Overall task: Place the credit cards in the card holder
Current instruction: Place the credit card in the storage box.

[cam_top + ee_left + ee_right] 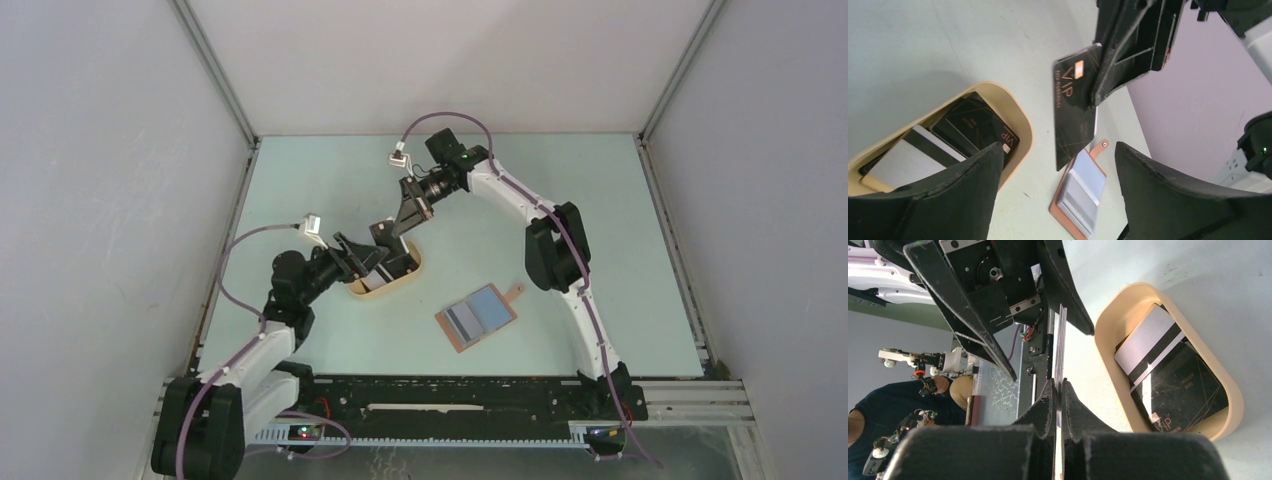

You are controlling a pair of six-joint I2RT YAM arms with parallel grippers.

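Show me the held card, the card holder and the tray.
held card [1073,115]: left wrist view, its black face.
card holder [488,306]: top view, blue inner pocket.
tray [1020,122]: left wrist view, tan rim.

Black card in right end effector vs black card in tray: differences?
The held card hangs on edge in the air, pinched by the right end effector; the tray card lies in the tray. The held card is alone; the tray card overlaps a white striped card. Both are black with VIP lettering.

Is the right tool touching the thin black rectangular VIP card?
Touching. The right wrist view shows the right tool shut on the thin black VIP card, pinching it from both sides.
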